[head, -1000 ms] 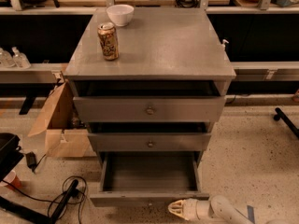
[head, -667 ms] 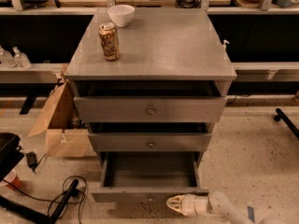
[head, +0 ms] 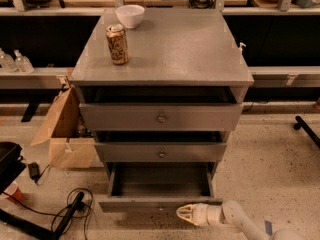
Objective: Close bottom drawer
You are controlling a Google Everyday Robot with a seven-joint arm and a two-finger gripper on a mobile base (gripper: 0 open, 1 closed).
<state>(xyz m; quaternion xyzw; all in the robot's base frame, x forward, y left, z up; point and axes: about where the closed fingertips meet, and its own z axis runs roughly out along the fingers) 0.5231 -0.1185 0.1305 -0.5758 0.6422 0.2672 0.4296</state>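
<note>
The grey cabinet (head: pixel 165 54) has three drawers. The bottom drawer (head: pixel 160 186) is pulled far out, showing its plain grey inside; its front (head: pixel 145 204) runs along the lower edge of the view. My white gripper (head: pixel 181 213) comes in from the lower right, its tip right at the drawer front, just right of the centre. The drawer's knob is hard to make out.
The top drawer (head: pixel 161 116) and middle drawer (head: pixel 161 152) stand slightly open. A can (head: pixel 117 44) and a white bowl (head: pixel 130 15) sit on the cabinet top. A cardboard box (head: pixel 65 129) and cables (head: pixel 70 211) lie on the floor at left.
My gripper has shifted slightly left along the bottom drawer's front. The drawer looks slightly less open than before.
</note>
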